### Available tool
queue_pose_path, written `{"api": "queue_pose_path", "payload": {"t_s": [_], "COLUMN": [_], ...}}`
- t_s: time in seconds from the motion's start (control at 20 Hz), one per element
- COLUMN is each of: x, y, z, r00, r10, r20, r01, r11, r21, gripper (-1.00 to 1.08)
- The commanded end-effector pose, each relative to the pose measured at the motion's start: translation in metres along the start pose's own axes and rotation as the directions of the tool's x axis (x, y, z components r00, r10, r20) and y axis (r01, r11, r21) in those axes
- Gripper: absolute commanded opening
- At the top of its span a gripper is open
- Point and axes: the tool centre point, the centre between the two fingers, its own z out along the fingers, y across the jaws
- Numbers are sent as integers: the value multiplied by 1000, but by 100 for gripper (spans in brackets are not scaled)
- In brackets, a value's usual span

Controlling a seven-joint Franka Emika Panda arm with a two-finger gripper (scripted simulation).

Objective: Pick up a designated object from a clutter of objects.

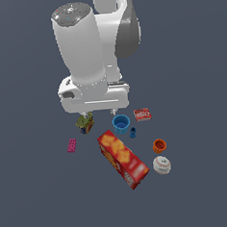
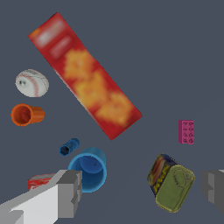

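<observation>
The pink brick (image 1: 71, 145) lies flat on the grey floor at the exterior view's left, apart from the other items; it also shows in the wrist view (image 2: 186, 132). My gripper (image 1: 99, 111) hangs open and empty above the clutter, over the gap between the olive-green can (image 1: 85, 123) and the blue cup (image 1: 121, 124). In the wrist view the gripper (image 2: 140, 192) has its fingers (image 2: 65, 194) wide apart, with the can (image 2: 171, 182) and the blue cup (image 2: 89, 168) between them. The brick lies beyond the can, outside the fingers.
The long red cracker box (image 1: 123, 159) lies in the middle. A tiny blue piece (image 1: 133, 132), an orange cup (image 1: 159, 145), a white baseball (image 1: 162, 165) and a red packet (image 1: 142, 114) lie to the exterior view's right.
</observation>
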Motion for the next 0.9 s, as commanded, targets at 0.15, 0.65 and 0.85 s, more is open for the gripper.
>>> {"api": "queue_pose_path", "payload": {"t_s": [0.15,0.65,0.85], "x": [11,5,-2], "y": [55,147,168], "z": [55,151,175], "r00": [1000,1000,1000], "r10": [3,2,0], "r20": [1,5,7], "r01": [-3,-1,0], "r11": [1000,1000,999], "r21": [-12,-30,-33], "gripper": [100,100,100]}}
